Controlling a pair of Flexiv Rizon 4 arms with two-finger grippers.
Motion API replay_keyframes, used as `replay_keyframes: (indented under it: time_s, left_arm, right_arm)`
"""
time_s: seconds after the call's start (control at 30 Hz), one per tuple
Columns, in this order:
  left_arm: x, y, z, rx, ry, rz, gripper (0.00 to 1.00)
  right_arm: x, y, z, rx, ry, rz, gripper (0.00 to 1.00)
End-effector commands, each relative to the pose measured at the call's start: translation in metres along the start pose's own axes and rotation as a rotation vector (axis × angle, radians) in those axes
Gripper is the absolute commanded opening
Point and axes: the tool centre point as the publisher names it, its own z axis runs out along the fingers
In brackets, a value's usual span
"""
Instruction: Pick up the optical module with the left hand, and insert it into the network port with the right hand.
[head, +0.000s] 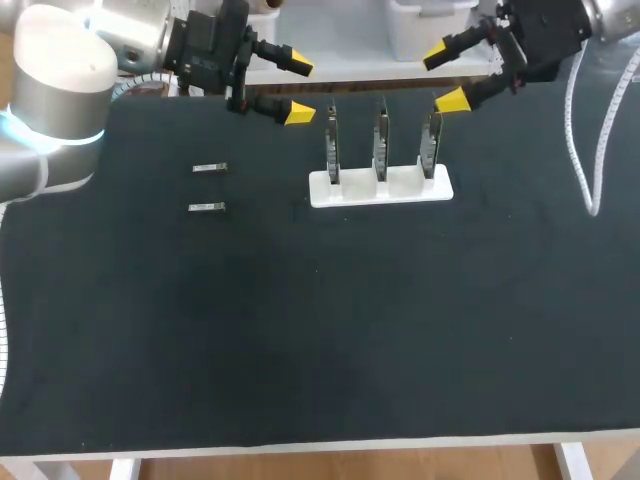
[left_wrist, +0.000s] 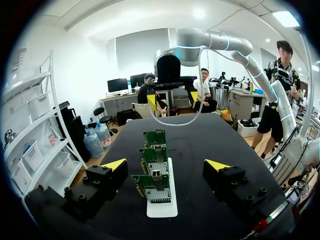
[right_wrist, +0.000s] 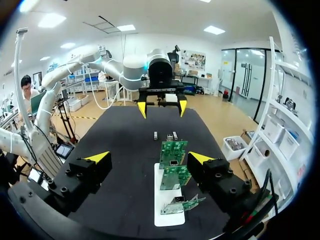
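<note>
Left gripper (head: 298, 90) is spread wide with nothing in it: blocky black fingers ending in wedge-shaped yellow tips. Same deal for the right gripper (head: 445, 78), wide open and empty, hanging over the far edge of the table. The two modules (head: 209, 167), little flat silvery metal bars, lie side by side on the matte black table cover (head: 320, 330). They're well apart from the left fingers, nearer the front and out toward the left arm's side. Between the grippers and a bit nearer, a glossy white holder (head: 380, 188) carries three green boards (head: 380, 140) standing upright in a row.
</note>
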Motion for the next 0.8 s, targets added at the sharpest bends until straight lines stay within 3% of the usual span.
replay_keyframes:
  time_s: [0.03,0.8]
  left_arm:
    - [0.0,0.0016,0.0002,0.003,0.001,0.001,1.0]
    - [0.0,0.0016,0.0002,0.003,0.001,0.001,1.0]
  right_arm:
    - [-0.0022,0.0044,-0.0046,-0.005,0.008,0.001,1.0]
    - [0.0016,0.0084,-0.0019,-0.024,0.008,0.02,1.0]
